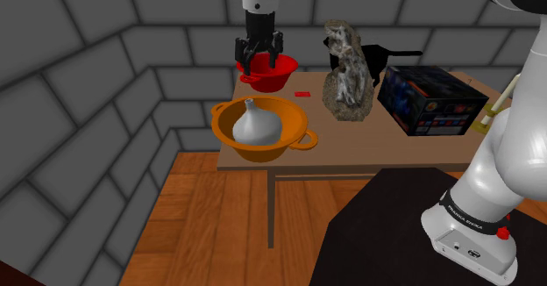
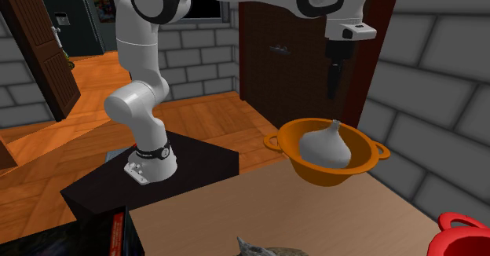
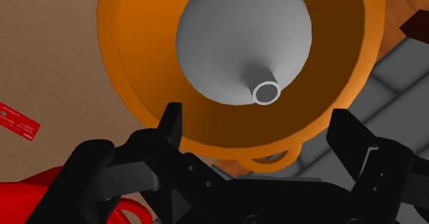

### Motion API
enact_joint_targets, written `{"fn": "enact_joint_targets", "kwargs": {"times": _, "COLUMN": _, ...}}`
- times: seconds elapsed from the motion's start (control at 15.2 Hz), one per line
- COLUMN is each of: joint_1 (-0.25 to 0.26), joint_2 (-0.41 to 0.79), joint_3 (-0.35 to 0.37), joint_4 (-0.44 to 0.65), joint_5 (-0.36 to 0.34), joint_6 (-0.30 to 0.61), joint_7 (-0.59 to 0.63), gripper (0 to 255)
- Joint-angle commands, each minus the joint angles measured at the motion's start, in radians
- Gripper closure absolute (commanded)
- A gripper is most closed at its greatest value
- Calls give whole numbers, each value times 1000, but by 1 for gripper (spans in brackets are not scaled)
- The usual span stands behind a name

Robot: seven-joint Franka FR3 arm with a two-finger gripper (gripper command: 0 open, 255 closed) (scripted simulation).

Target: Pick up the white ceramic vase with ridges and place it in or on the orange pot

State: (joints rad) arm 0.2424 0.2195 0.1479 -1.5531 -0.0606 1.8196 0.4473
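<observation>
**A:** Shoulder view first. Where is the vase?

**B:** The vase sits inside the orange pot, near the table's front corner on that view's left. The claw hangs above it, spread wide and holding nothing.

**A:** Which way does it point?

**B:** Neck up, round body down, so its long axis is close to vertical.

**A:** And the second exterior view?

**B:** The body lies low in the pot and the narrow neck rises past the rim. It may lean slightly toward that view's right, though that could be camera roll. The claw is well above it and apart from it.

**A:** The wrist view?

**B:** It looks almost straight down the vase's axis. The round mouth of the neck faces the camera, beyond the two fingers, which stand far apart and touch nothing. A red card lies on the table beside the pot.

**A:** What could go wrong?

**B:** I'd judge the placing done, so the danger is disturbing it. If the claw dropped straight down, it would strike the neck and tip the vase against the pot's wall. The pot's handle seems to reach the table edge, so a sideways knock might shove it off. A low sweep could also clip the red pot.
</observation>
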Motion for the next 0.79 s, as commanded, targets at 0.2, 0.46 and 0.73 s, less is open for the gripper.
{"fn": "enact_joint_targets", "kwargs": {"times": 0.2, "joint_1": 4, "joint_2": 5, "joint_3": 2, "joint_4": 134, "joint_5": 0, "joint_6": -129, "joint_7": -1, "gripper": 0}}
{"fn": "enact_joint_targets", "kwargs": {"times": 0.46, "joint_1": 4, "joint_2": 5, "joint_3": 2, "joint_4": 134, "joint_5": 0, "joint_6": -129, "joint_7": -1, "gripper": 0}}
{"fn": "enact_joint_targets", "kwargs": {"times": 0.73, "joint_1": 4, "joint_2": 5, "joint_3": 2, "joint_4": 134, "joint_5": 0, "joint_6": -129, "joint_7": -1, "gripper": 0}}
